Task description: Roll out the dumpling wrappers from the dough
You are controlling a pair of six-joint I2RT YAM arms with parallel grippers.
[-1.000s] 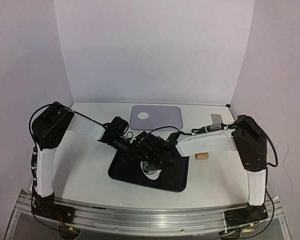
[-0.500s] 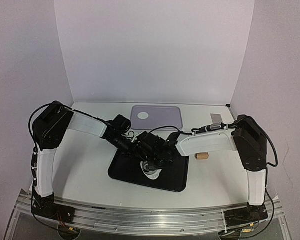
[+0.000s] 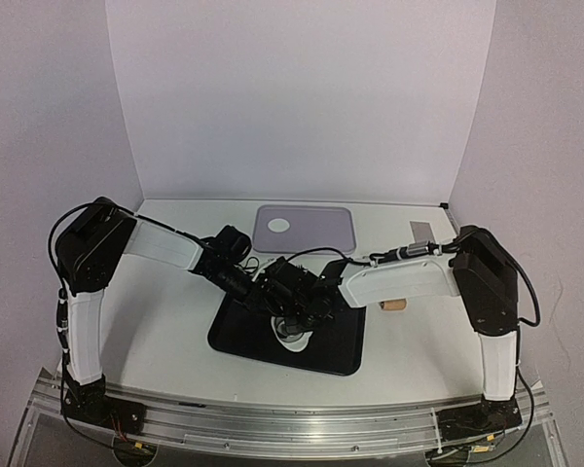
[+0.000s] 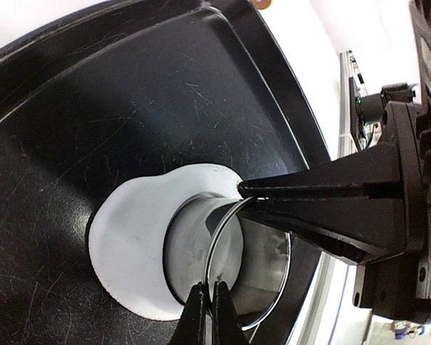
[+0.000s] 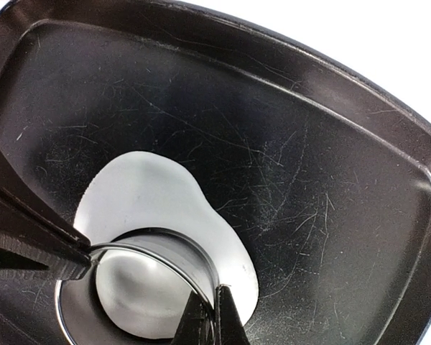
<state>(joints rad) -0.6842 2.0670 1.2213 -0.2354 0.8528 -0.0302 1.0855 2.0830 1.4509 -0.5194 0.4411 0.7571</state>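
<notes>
Dough: flat white dough sheet [image 4: 126,230] on the black plastic tray [image 4: 129,108] floor, clear of the walls
Cutter: shiny metal ring [image 4: 190,248] sat on the dough
Left gripper [image 4: 207,298]: pinching the ring's rim
Right gripper [image 5: 210,309]: pinching the opposite rim
Top view only: round white wrapper [image 3: 278,225] past the tray's far edge

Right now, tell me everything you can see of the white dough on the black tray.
The dough is one thin, flat, smooth white sheet with an irregular rounded outline, lying on the floor of the black tray. A metal ring cutter stands on one side of it, with dough showing both inside and outside the ring. Nothing else visibly touches it.
</notes>
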